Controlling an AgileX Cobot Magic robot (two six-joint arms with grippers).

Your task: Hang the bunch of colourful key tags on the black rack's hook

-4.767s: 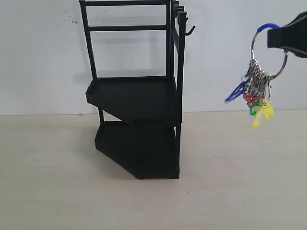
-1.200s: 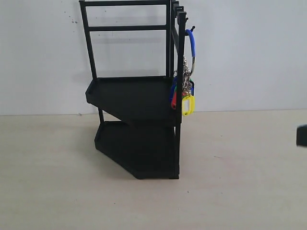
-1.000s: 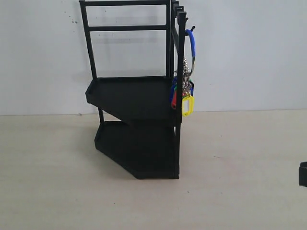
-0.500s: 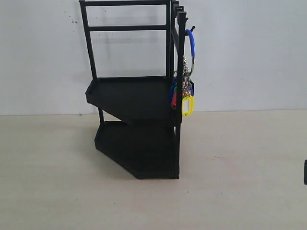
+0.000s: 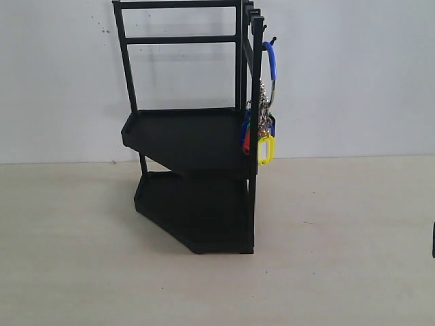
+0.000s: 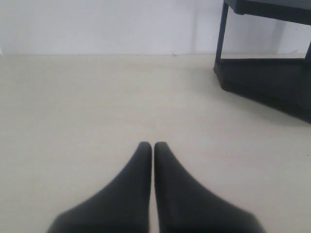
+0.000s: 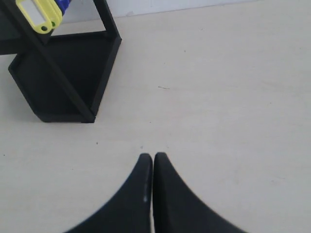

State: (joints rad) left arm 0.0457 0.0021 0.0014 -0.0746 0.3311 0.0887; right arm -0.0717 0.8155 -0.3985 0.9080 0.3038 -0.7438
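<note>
The colourful key tag bunch (image 5: pixel 262 122) hangs by its blue-sleeved ring from the hook (image 5: pixel 272 41) on the black rack (image 5: pixel 194 136)'s upper right post, tags dangling beside the upper tray. In the right wrist view a yellow tag of the bunch (image 7: pixel 40 15) shows beside the rack (image 7: pixel 63 73). My right gripper (image 7: pixel 153 156) is shut and empty above the table, well away from the rack; only a dark sliver of it (image 5: pixel 433 239) shows at the exterior view's right edge. My left gripper (image 6: pixel 153 144) is shut and empty, with the rack's base (image 6: pixel 265 82) off to one side.
The pale wooden table (image 5: pixel 340 258) spreads in front of and beside the rack. A white wall (image 5: pixel 353 75) stands close behind it.
The bunch went from my right gripper, held in the air, to hanging on the hook. Over the last second the right gripper has sunk and slid further out of the exterior view.
</note>
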